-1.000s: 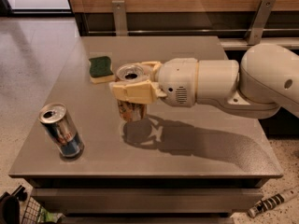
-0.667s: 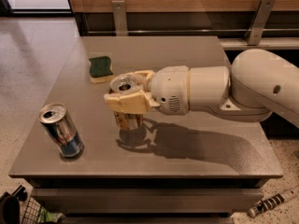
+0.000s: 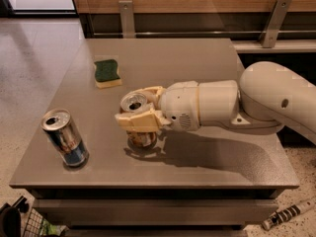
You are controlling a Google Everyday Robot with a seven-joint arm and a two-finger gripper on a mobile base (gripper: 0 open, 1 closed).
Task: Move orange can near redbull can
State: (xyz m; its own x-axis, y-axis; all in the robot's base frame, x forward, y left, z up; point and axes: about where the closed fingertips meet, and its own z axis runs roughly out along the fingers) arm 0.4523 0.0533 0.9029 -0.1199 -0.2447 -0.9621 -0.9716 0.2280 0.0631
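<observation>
Near the middle of the surface (image 3: pixel 207 58), the hand (image 3: pixel 136 110) is clamped around the orange can (image 3: pixel 133 102), its long axis upright, silver top up (base contact unclear). The redbull can (image 3: pixel 65 137) stands upright near the front edge, well apart; a green sponge (image 3: pixel 107 72) lies farther back, off the line between them.

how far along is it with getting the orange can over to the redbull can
Done: the gripper has its jaws shut on the orange can. In hand: the can is held mid-table. Left: bare table separates it from the redbull can at the front-left corner; setting it down here and releasing remain.
</observation>
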